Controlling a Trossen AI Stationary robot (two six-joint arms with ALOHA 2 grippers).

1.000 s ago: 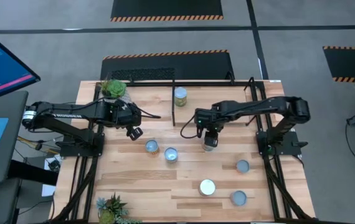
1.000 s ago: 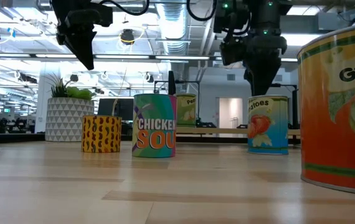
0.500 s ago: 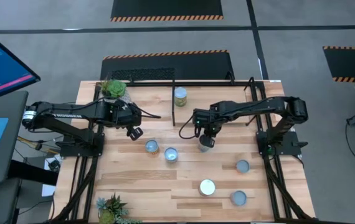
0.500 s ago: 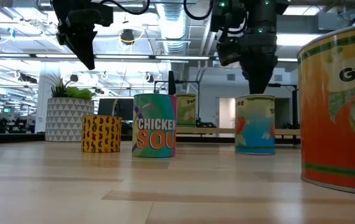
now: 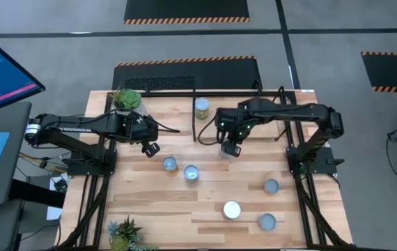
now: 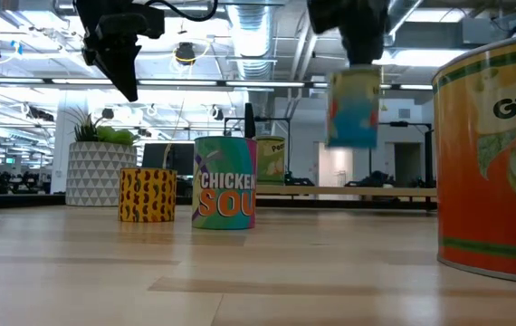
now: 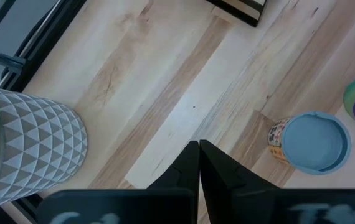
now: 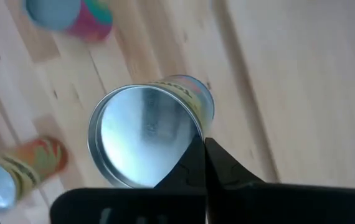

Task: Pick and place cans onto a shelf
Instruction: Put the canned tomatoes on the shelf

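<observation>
My right gripper (image 5: pixel 230 148) is over the table's middle, shut on a can with a blue, yellow and red label (image 6: pixel 353 109) and a silvery top (image 8: pixel 143 134). That can hangs in the air. Five more cans (image 5: pixel 169 164) (image 5: pixel 191 173) (image 5: pixel 271 186) (image 5: pixel 232 209) (image 5: pixel 267 222) stand upright on the wood. One can (image 5: pixel 202 108) stands in the shelf (image 5: pixel 244 97), the rod-bounded bay at the far edge. My left gripper (image 5: pixel 151 148) hangs shut above the table left of centre, with nothing between its fingers (image 7: pixel 199 152). My right gripper pinches the can's top rim (image 8: pixel 197 138) between its two fingers (image 8: pixel 212 158), which stand nearly together. The fingers come from above, pointing down. The can hangs below them, close to upright and clear of the table (image 6: pixel 353 145).
Potted plants stand at the far left corner (image 5: pixel 125 99) and the near left corner (image 5: pixel 125 233). A black rod (image 5: pixel 193 115) divides the shelf. Bare wood lies between the held can and the shelf. In the low view a large orange can (image 6: pixel 498 154) fills the right side.
My right gripper has gone up with the can. A second ago the can stood on the table; it then slid and turned a little, and now hangs well clear of the wood.
</observation>
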